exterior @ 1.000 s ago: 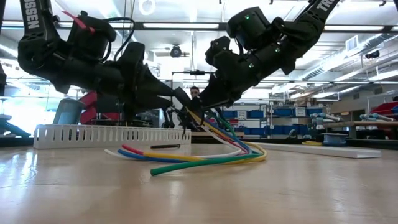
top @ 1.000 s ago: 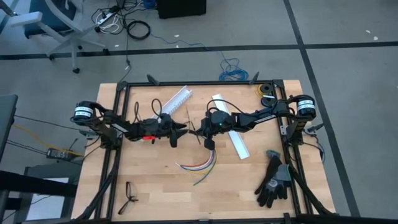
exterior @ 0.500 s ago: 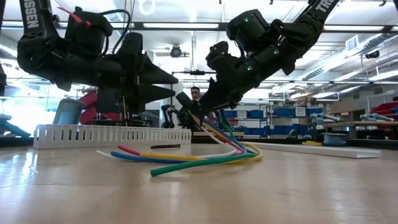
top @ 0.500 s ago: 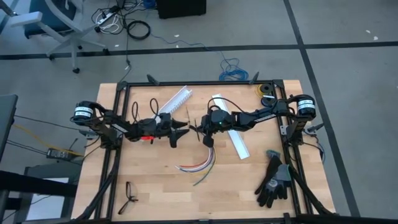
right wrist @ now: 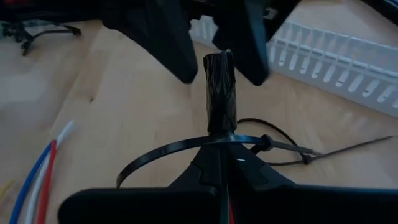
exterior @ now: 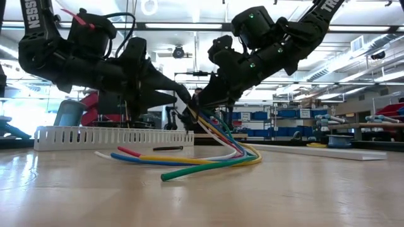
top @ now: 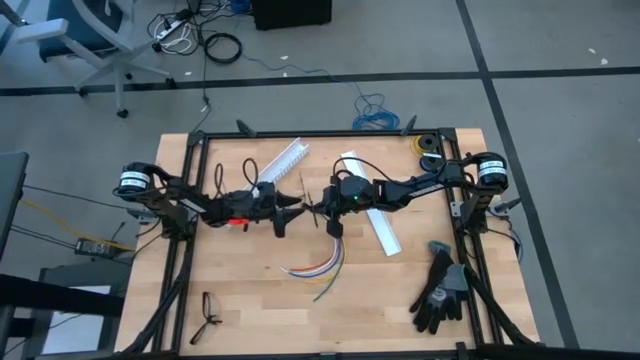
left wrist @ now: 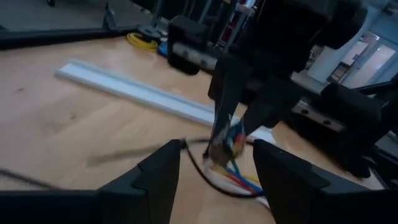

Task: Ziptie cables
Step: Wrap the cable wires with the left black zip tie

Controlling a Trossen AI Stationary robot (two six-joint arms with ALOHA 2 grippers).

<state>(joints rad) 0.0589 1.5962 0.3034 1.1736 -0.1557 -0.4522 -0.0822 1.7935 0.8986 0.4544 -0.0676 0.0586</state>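
While the two arms are meeting over the middle of the table, the right gripper is pinching the cables by their dark end, with its fingers squeezed tight on it. That end is sticking up off the wood, and the colored wires are hanging down and fanning out on the table below. A black zip tie is looping loosely around the dark end. The left gripper is facing it, its fingers spread apart with the dark end just ahead of their tips, not touching them.
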